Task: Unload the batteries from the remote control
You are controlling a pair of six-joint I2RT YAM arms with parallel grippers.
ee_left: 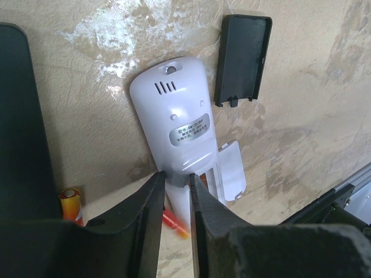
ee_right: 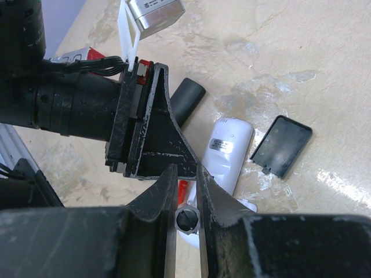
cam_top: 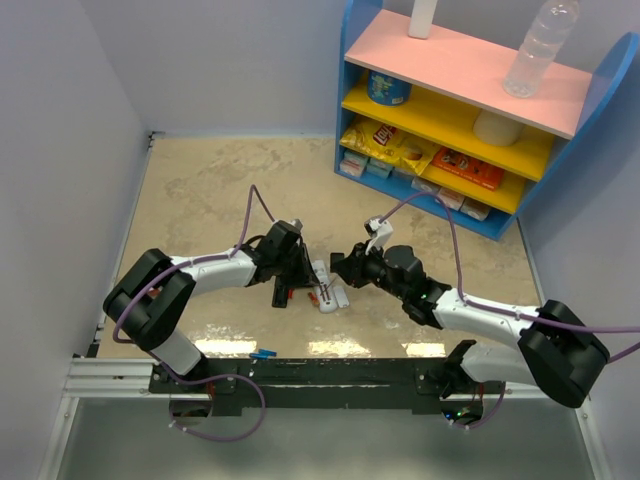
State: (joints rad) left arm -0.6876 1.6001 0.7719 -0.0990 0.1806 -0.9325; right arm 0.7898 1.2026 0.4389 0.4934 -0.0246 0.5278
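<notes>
Left gripper [ee_left: 177, 176]: jaws drawn to a narrow gap on the lower end of the white remote [ee_left: 174, 116]; a strip of its body sits between the fingers
White remote: face down on the table [cam_top: 200, 190], back label up, battery bay open at the gripped end; its white cover [ee_left: 233, 171] lies just beside the bay
Orange-red battery [ee_left: 175, 223]: out of the remote, lying on the table beside its lower half, below the left fingers
Second orange battery [ee_left: 71, 202]: on the table to the left of that gripper, apart from the remote
Blue battery [cam_top: 262, 354]: near the base rail [cam_top: 330, 368], well apart from the remote
Right gripper [ee_right: 186, 174]: jaws nearly closed; a small pale round thing shows in the gap; whether it is pinched I cannot tell
Black cover [ee_left: 243, 61]: flat on the table beside the remote's top end
</notes>
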